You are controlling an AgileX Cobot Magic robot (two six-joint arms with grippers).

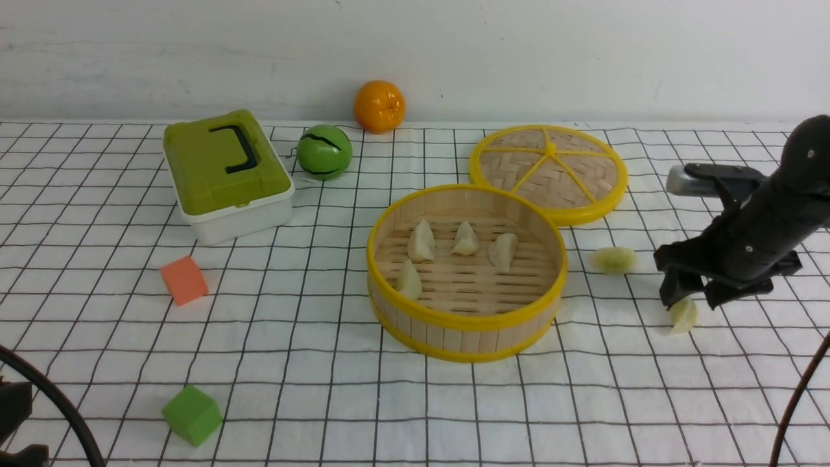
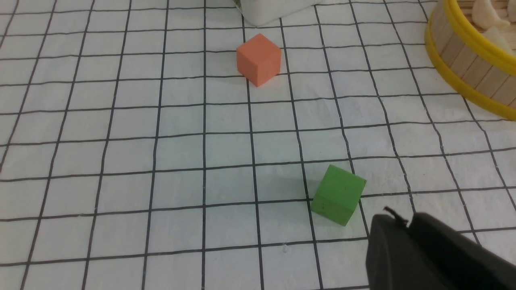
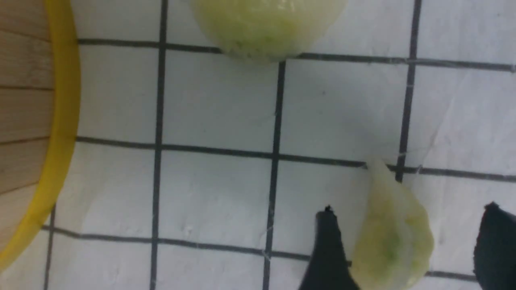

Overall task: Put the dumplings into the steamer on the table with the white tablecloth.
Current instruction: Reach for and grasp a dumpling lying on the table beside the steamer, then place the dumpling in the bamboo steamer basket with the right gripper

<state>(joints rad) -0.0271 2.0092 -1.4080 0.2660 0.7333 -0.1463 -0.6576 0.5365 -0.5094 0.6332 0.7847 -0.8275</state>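
Dumpling on the tabletop, right of the steamer, sits between our right fingers, parted; grasping appears in hand. Next: close gently, then lift. Our left fingers are shut.

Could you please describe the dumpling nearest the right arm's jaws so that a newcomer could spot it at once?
Find the round, yellow-rimmed steamer on the gridded cloth, then look to its right, where two dumplings lie outside it. The one you want is pale yellow-green and sits between the open right jaws; its neighbour lies closer to the steamer, outside the jaws.
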